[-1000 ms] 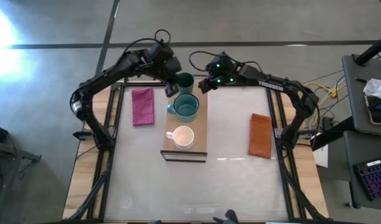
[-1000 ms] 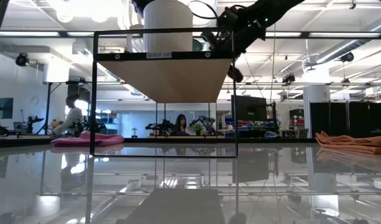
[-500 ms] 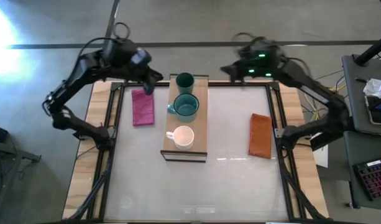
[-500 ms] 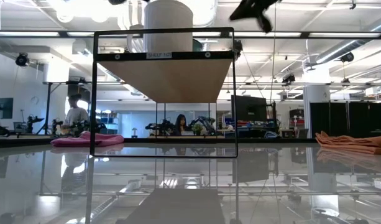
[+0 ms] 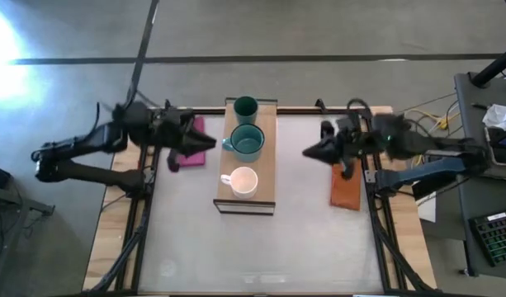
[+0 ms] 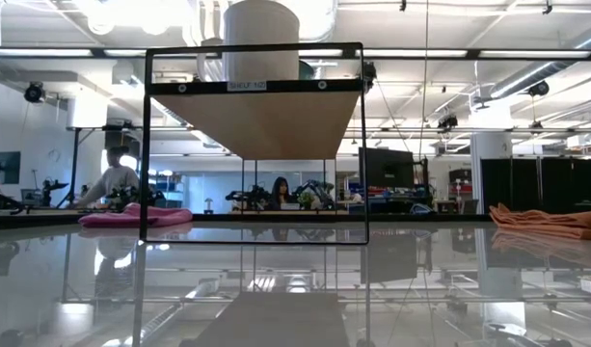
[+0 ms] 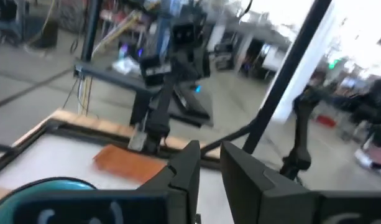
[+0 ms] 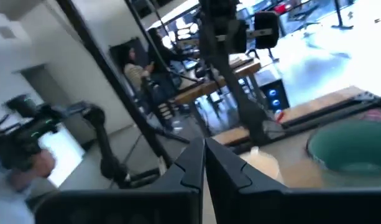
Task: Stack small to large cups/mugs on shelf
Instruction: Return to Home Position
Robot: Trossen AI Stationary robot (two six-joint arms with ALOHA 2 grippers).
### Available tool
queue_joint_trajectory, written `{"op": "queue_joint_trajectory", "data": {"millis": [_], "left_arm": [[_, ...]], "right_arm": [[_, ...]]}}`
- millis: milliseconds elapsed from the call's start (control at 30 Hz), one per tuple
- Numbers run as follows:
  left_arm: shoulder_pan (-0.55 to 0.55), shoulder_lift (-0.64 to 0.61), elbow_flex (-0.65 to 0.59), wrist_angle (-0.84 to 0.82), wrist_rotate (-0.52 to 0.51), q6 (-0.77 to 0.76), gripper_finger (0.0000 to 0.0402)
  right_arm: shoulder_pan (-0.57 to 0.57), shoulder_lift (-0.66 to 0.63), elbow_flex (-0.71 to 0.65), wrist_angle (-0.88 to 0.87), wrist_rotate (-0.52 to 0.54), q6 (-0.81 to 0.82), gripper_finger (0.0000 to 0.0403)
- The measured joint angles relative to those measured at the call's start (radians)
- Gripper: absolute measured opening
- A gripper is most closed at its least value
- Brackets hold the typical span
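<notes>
The light-wood shelf (image 5: pixel 265 165) stands in the middle of the table. On it, in a row from far to near, stand the dark green cup (image 5: pixel 245 108), the teal mug (image 5: pixel 248 142) and the white mug (image 5: pixel 243 181), each on its base. My left gripper (image 5: pixel 206 142) is left of the shelf, over the pink cloth (image 5: pixel 191 124), pointing at the shelf. Its fingers (image 7: pixel 191 163) stand a narrow gap apart and hold nothing. My right gripper (image 5: pixel 307 153) is right of the shelf, pointing at it. In the right wrist view it (image 8: pixel 204 163) is shut and empty.
An orange cloth (image 5: pixel 345 188) lies at the table's right, under my right arm. The pink cloth also shows in the low view (image 6: pixel 136 217). Bare tabletop lies near of the shelf. People sit in the room beyond the table (image 6: pixel 110 178).
Both grippers have left the shelf's far end. My left gripper has swung toward the table's left edge and then nearer, over the pink cloth. My right gripper has swung toward the right edge and nearer, beside the orange cloth. The three cups have kept their places.
</notes>
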Motion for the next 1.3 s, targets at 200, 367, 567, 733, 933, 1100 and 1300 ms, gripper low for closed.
{"op": "queue_joint_trajectory", "data": {"millis": [200, 367, 567, 733, 933, 1100, 1300], "left_arm": [[0.029, -0.265, -0.272, 0.127, -0.071, 0.024, 0.005], [0.037, -0.485, -0.434, 0.122, -0.137, 0.035, 0.005], [0.037, -0.768, -0.607, 0.117, -0.161, -0.018, 0.005], [0.037, -0.857, -0.719, 0.097, -0.179, -0.027, 0.005], [0.038, -0.799, -0.801, 0.108, -0.215, -0.1, 0.005], [0.039, -0.843, -0.917, 0.162, -0.228, -0.181, 0.005], [0.039, -0.85, -1.027, 0.156, -0.228, -0.219, 0.005]], "right_arm": [[-0.095, -0.329, -0.189, 0.05, 0.015, -0.026, 0.0009], [-0.131, -0.592, -0.359, 0.061, 0.007, -0.072, 0.0009], [-0.129, -0.76, -0.553, 0.171, -0.005, -0.085, 0.0009], [-0.13, -0.847, -0.668, 0.2, 0.003, -0.142, 0.0009], [-0.131, -0.904, -0.772, 0.261, 0.054, -0.188, 0.0009], [-0.131, -0.893, -0.855, 0.287, 0.06, -0.154, 0.0009], [-0.132, -0.906, -0.971, 0.339, 0.069, -0.134, 0.0009]]}}
